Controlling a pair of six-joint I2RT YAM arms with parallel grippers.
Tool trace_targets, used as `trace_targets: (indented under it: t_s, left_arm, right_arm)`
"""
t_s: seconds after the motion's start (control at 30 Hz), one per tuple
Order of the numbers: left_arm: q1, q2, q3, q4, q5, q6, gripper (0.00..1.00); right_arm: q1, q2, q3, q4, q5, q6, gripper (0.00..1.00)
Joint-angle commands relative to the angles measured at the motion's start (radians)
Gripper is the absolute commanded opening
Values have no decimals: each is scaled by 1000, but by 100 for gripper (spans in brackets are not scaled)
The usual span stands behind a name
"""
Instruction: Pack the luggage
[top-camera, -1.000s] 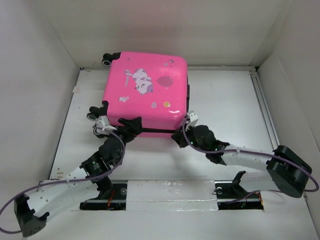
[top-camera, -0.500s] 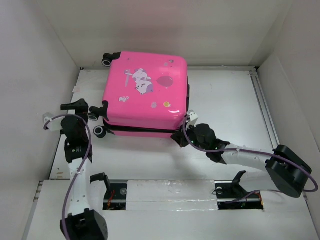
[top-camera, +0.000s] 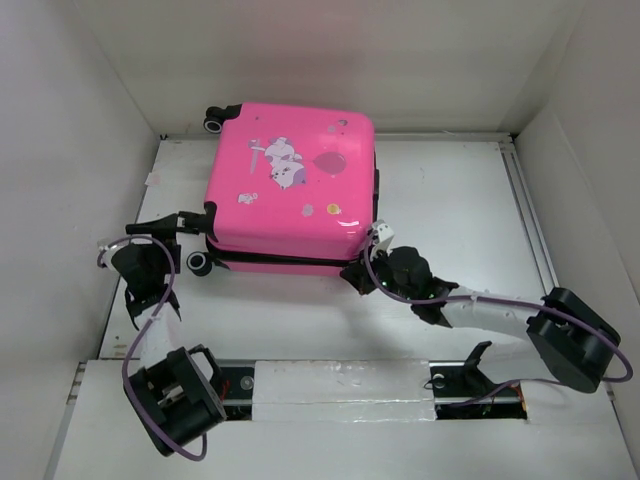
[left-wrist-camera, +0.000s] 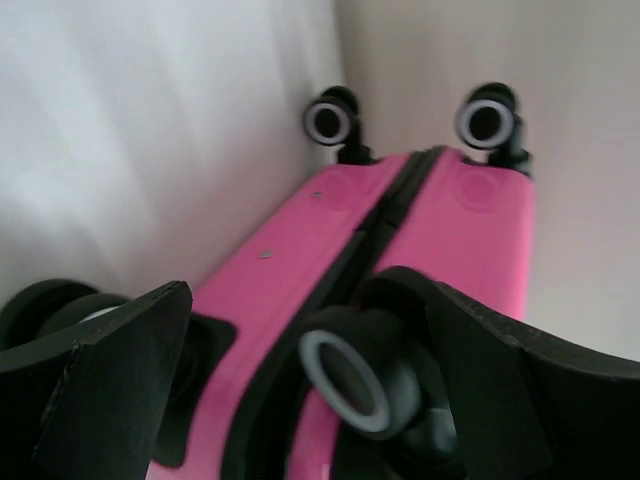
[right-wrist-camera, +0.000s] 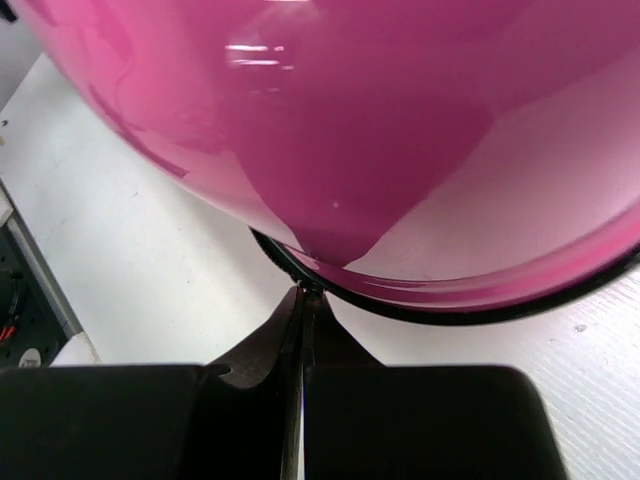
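Pink and glossy, the luggage (top-camera: 290, 190) lies flat and shut on the white tabletop (top-camera: 450, 200), filling the upper middle of the overhead view, its printed side up with a cartoon animal (top-camera: 283, 172) and a balloon (top-camera: 328, 162) on the shell. A black zipper trim (left-wrist-camera: 385, 205) runs along the seam between the two halves. The left gripper (top-camera: 185, 222) sits at the suitcase's lower-left corner, by the wheels. In its wrist view the two black fingers (left-wrist-camera: 100, 385) are spread wide apart, released, with the near wheel (left-wrist-camera: 345, 385) between them but not clamped. That picture is blurred, so whether a finger touches the wheel housing cannot be told. Beyond, at the top of the same frame, an upper-left wheel (left-wrist-camera: 328, 120) and an upper-right wheel (left-wrist-camera: 487, 122) stand against the pale wall. The right gripper (top-camera: 358, 272) is at the lower-right corner of the case, on its near edge. Seen from its wrist, it is clenched, its fingers pressed together with only a thin slit between them, and the tips meet the black trim under the curved pink shell at the middle of the frame. Whether anything is pinched there is too small to tell. A purple cable (top-camera: 165, 290) loops beside the left arm in the lower left of the overhead view.
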Motion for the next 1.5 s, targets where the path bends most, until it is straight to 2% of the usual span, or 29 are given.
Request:
trace_targets:
  t_s: [0.0,0.17,0.43,0.6,0.63,0.7,0.77,0.93,1.03,1.07,1.17,1.2,1.27,1.33,1.43,1.47]
  left_arm:
    - [-15,-28,17,186,75,-12,100]
    - [-61,55,35,260,109,-45,100]
    - [-83,145,63,332,143,-82,90]
    - [-130,177,97,366,101,-95,51]
    - [-143,178,106,378,101,-95,34]
    - [-155,190,117,409,92,-104,15]
    - [-189,190,117,420,77,-95,0]
    - [-328,99,78,407,-53,-12,0]
    - [-518,27,39,387,-173,50,0]
    - [-560,15,26,377,-193,59,0]
    - [-688,-9,-6,377,-245,83,0]
    - [-766,-31,-29,363,-280,83,0]
    - [-836,-57,-50,349,-304,83,0]
    - [-958,-100,-72,335,-369,83,0]
    - [-1104,-131,-86,306,-444,94,0]
    - [-1132,-131,-86,297,-455,94,0]
  right_arm:
    - [14,24,42,76,-100,-2,0]
    - [14,34,51,76,-100,-2,0]
    - [14,34,62,76,-109,7,0]
    - [14,34,62,76,-109,17,0]
    - [14,24,62,76,-109,17,0]
    - [4,14,62,76,-119,17,0]
    - [-9,1,71,76,-133,17,0]
    - [-81,-64,83,47,-183,26,0]
    - [-191,-101,108,18,-237,26,0]
    - [-191,-101,125,17,-237,26,0]
    - [-301,-123,160,-16,-283,26,0]
    - [-359,-123,160,-30,-316,26,0]
    - [-409,-146,187,-48,-317,15,0]
    - [-456,-146,197,-90,-317,6,0]
    - [-457,-146,180,-121,-306,-17,0]
    - [-422,-137,148,-121,-306,-17,0]
